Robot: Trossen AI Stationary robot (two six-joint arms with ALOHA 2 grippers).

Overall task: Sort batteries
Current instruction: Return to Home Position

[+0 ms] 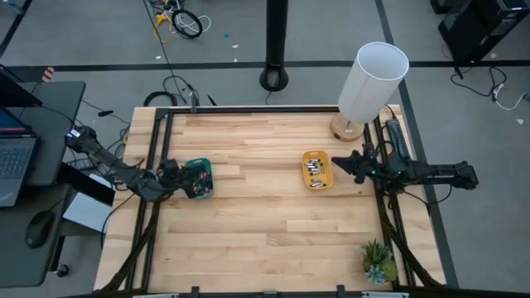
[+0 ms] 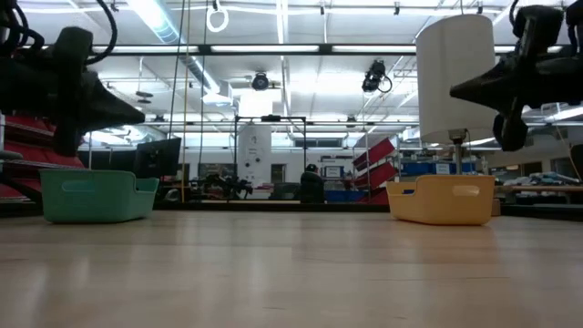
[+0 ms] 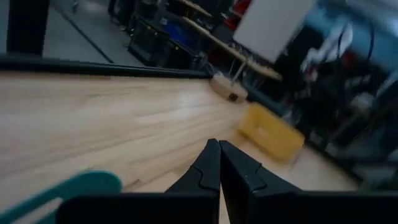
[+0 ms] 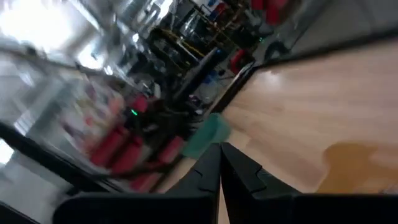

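Wooden worktop (image 1: pixel 265 223): white-shaded lamp (image 1: pixel 374 79) at far right corner, small potted plant (image 1: pixel 378 261) at near right corner. Green tray (image 2: pixel 96 199) toward the left side holds dark batteries (image 1: pixel 199 175), count unclear. Yellow tray (image 2: pixel 442 200) toward the right side holds silver batteries (image 1: pixel 314 170), several lying side by side. Left pincer (image 1: pixel 177 177) hangs above green tray's outer edge, fingers pressed together, nothing held. Right pincer (image 1: pixel 338 163) raised just beside yellow tray's outer edge, likewise closed and empty.

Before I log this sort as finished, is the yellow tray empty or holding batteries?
Holding batteries: the high view shows several silver cells lying inside the yellow tray.
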